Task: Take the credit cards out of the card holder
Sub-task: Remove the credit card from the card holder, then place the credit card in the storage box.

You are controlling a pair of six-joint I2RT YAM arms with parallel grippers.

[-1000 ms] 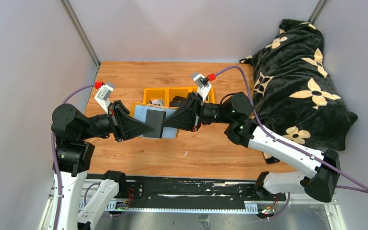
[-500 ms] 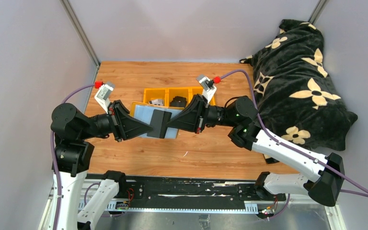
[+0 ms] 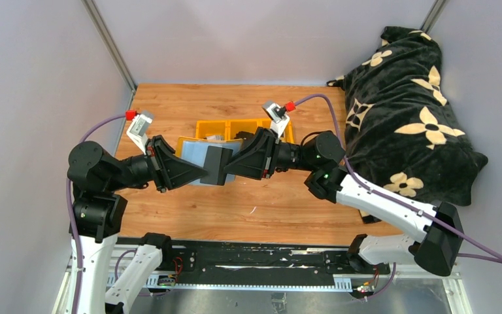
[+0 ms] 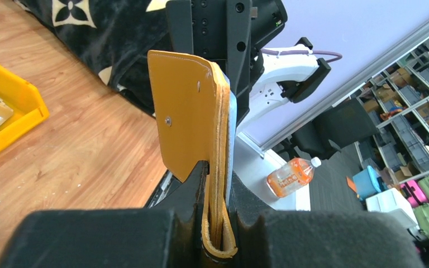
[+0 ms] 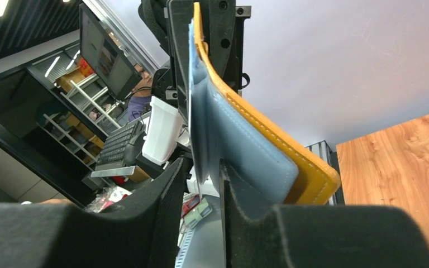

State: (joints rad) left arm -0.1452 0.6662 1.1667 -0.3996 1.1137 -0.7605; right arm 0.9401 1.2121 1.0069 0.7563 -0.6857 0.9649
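Note:
The mustard-yellow card holder [image 3: 195, 156] hangs above the table, folded open with its grey-blue lining up. My left gripper [image 3: 204, 174] is shut on its folded edge [image 4: 219, 223]; the yellow flap [image 4: 187, 106] rises beyond the left gripper [image 4: 218, 170]. A dark credit card [image 3: 219, 165] sticks out of the holder toward my right gripper [image 3: 226, 170]. In the right wrist view the card's thin edge [image 5: 192, 111] stands between the parted jaws of the right gripper [image 5: 202, 167], beside the blue pocket [image 5: 246, 148]. A gap shows between the card and the left finger [image 5: 170, 184].
Yellow bins [image 3: 248, 125] stand just behind the card holder, one holding small pale items [image 3: 214, 137]. A black blanket with cream flowers [image 3: 405, 111] covers the table's right side. One yellow bin [image 4: 5, 100] also shows in the left wrist view.
The right gripper's jaws have parted from around the card. Both grippers and the card holder have hardly moved.

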